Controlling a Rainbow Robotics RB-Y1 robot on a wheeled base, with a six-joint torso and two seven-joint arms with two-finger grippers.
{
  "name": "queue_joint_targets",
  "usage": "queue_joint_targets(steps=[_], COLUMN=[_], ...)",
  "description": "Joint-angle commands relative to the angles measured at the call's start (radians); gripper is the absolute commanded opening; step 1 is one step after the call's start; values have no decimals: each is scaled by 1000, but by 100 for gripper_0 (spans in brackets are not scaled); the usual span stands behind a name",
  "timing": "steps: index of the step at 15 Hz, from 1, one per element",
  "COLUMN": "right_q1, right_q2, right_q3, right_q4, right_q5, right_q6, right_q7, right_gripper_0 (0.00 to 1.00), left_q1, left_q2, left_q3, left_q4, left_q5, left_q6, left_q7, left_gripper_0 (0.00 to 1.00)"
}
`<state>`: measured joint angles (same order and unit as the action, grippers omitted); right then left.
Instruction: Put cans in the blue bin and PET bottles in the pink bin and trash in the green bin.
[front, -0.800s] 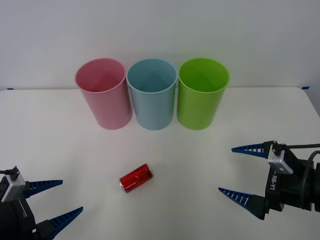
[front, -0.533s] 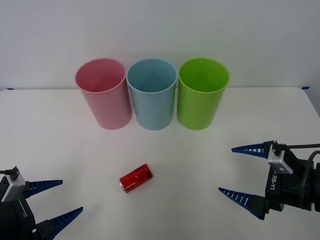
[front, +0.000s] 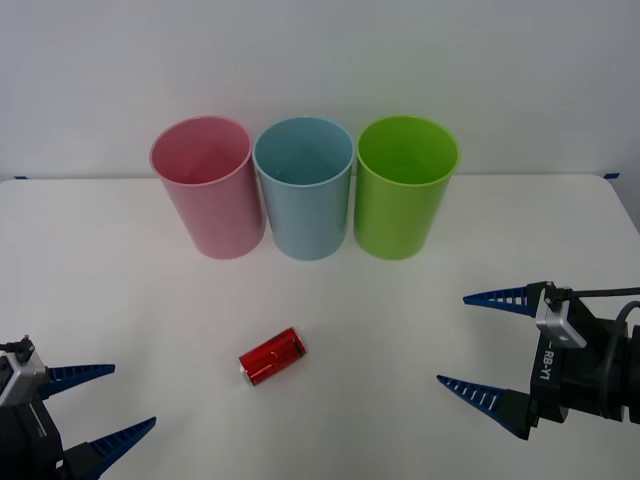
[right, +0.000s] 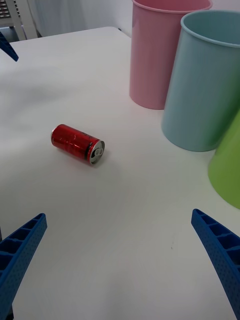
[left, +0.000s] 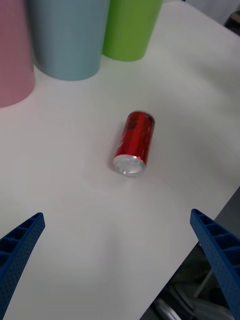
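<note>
Left hand (front: 95, 405) sits low at the near left corner of the white worktop (front: 400, 320), fingers spread, holding nothing. Right hand (front: 480, 345) hovers at the near right, also spread and empty, fingers pointing toward the middle. Front view: the can (front: 272, 356) lies on its side on the worktop, between the two hands, nearer the left one, apart from both. Behind it three bins stand upright in a row by the wall: pink bin (front: 207, 186) on the left, blue bin (front: 303, 187) in the middle, green bin (front: 404, 186) on the right, neighbours just beside each other, well apart from the can.

Right wrist view: right hand (right: 120, 260) splayed wide, blue ribbed fingers (right: 22, 250) at both corners. Can (right: 76, 143) on its side, pull-tab end facing the camera. Pink bin (right: 160, 55), blue bin (right: 205, 82) and an edge of the green bin (right: 227, 170) stand beyond.

Left wrist view: left hand (left: 117, 260) splayed wide. Can (left: 135, 142) on its side, silver end toward the camera. Blue bin (left: 67, 37), green bin (left: 130, 27) and part of the pink bin (left: 12, 60) stand beyond it.
</note>
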<state>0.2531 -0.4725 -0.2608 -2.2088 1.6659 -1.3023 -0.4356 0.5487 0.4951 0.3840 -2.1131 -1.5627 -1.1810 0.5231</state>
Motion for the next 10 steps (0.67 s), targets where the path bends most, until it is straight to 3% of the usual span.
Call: queue_joint_targets(steps=[1, 5, 7, 10], right_q1=[0, 0, 0, 0], right_q2=[0, 0, 0, 0], right_q3=[0, 0, 0, 0], right_q4=[0, 0, 0, 0], right_q5=[0, 0, 0, 0], right_q6=[0, 0, 0, 0], right_q7=[0, 0, 0, 0], right_gripper_0=[100, 100, 100, 100], left_q1=[13, 23, 57, 71], left_q2=[76, 134, 235, 477], left_q3=[-17, -82, -160, -347], left_q4=[-8, -27, -54, -97], left_q5=[6, 12, 38, 55], left_q6=[23, 113, 256, 558], left_q7=[-5, -17, -6, 32], left_gripper_0=[100, 100, 100, 100])
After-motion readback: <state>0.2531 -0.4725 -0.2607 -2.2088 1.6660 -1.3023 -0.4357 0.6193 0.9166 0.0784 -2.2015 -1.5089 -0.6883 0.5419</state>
